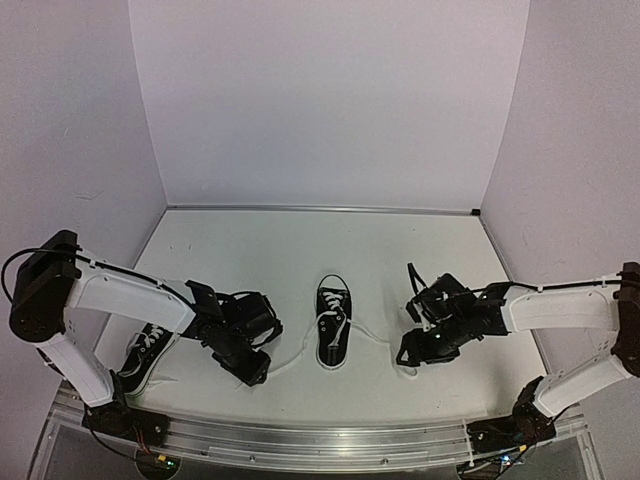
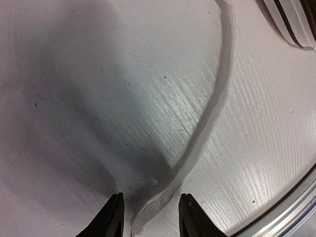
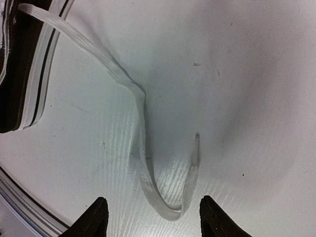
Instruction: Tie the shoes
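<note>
Top external view: a black sneaker, the middle shoe [image 1: 333,328], lies lengthwise on the white surface [image 1: 300,250], nearer the near edge and about midway between the left and right edges. The second shoe [image 1: 143,358] lies by the left edge close to the near-left corner, partly under the left arm. A white lace trails out on each side of the middle shoe. The left gripper [image 2: 150,219] is low over the left lace [image 2: 217,98]. Its jaws are narrow, one on each side of the lace with a sliver of gap, not clamped. The right gripper [image 3: 153,217] stands wide, and the curled end of the right lace [image 3: 140,108] lies flat between its fingers, untouched.
</note>
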